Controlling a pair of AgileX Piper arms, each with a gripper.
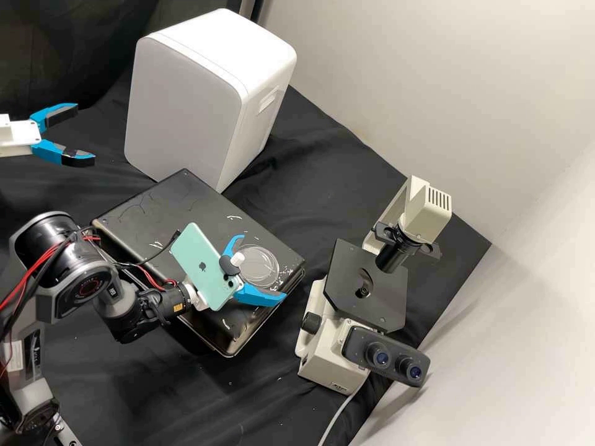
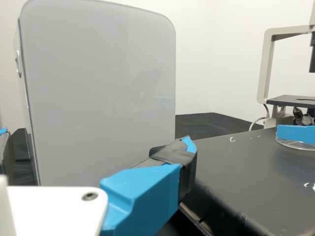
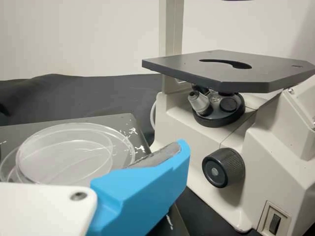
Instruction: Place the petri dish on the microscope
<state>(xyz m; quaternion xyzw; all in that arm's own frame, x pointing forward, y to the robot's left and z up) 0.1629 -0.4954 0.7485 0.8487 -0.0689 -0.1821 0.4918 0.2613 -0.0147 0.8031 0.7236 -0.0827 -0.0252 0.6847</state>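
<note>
A clear petri dish (image 1: pixel 259 266) (image 3: pixel 74 152) lies on the right corner of a flat black box (image 1: pixel 155 214). My right gripper (image 1: pixel 251 271) is open around it, one blue finger on each side, with a thin gap visible at the pad in the right wrist view. The microscope (image 1: pixel 347 337) stands just right of the box, and its black stage (image 1: pixel 365 285) (image 3: pixel 231 69) has nothing on it. My left gripper (image 1: pixel 65 133) hovers open at the far left of the bench with nothing between its fingers. In the left wrist view the dish (image 2: pixel 298 143) is far off.
A tall white box (image 1: pixel 204 93) (image 2: pixel 98 93) stands behind the black box, close to my left gripper. The microscope's eyepieces (image 1: pixel 393 362) point toward the bench's front edge. A white wall runs along the right side.
</note>
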